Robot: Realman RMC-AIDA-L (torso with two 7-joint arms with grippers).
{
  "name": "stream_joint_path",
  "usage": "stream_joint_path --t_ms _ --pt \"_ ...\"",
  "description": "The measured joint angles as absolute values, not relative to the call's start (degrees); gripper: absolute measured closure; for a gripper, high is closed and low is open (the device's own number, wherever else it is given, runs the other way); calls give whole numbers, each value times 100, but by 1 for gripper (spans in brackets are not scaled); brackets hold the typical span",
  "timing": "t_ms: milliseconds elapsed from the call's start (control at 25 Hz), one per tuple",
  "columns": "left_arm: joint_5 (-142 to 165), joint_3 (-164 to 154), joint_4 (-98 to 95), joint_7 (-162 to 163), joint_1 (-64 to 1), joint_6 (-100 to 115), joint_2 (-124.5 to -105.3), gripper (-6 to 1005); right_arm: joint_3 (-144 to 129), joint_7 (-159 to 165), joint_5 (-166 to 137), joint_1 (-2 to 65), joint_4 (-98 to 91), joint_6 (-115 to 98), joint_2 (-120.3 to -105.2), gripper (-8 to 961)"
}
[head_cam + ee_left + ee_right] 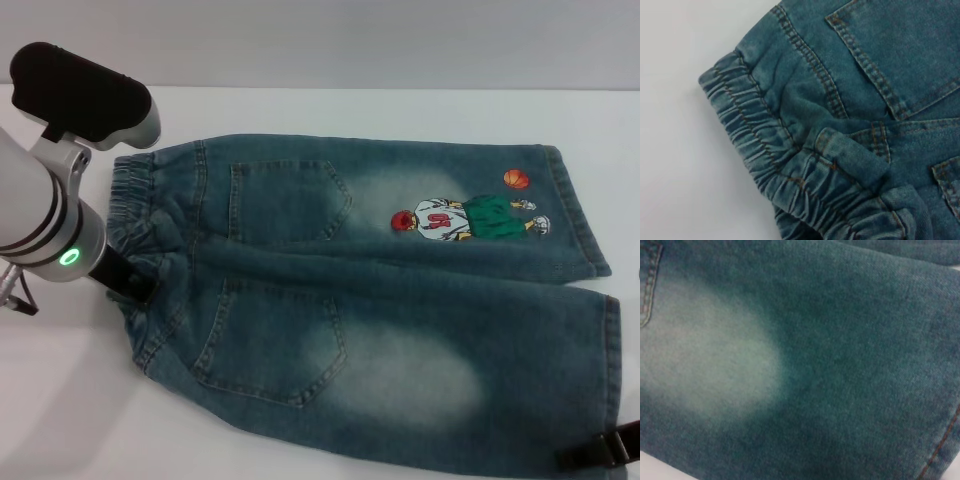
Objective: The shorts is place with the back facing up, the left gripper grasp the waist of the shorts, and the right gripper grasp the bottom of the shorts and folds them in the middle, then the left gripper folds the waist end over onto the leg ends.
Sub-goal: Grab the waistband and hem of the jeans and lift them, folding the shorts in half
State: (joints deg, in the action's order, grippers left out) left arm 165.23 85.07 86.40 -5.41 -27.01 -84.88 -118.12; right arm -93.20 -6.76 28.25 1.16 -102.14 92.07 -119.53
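Left pincer (128,283) angled down at shorts (400,300) waistband (elastic).

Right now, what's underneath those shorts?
A white table shows all around the shorts, so they lie flat on it. Whatever sits directly beneath is covered. The left gripper is at the waistband.

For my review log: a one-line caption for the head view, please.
Blue denim shorts lie flat, back pockets up, on a white table; left gripper at the elastic waist, right gripper by the near leg hem.
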Motion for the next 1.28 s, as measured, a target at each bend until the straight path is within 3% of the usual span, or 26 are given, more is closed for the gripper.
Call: stream_joint_path --t_ms 1080,1200,1280 --pt "16500 8508 8659 -545 -2705 -8411 -11812 833 -9397 -1006 3362 250 -10155 9103 -11919 249" --pt "16496 8508 8703 -545 -2696 -8401 -11812 834 -9443 -1034 3395 290 -10165 9103 -11918 467" --pt "16496 8508 8719 -544 -2679 -8398 -11812 834 -9461 -1045 3405 300 -10172 9095 -11918 563"
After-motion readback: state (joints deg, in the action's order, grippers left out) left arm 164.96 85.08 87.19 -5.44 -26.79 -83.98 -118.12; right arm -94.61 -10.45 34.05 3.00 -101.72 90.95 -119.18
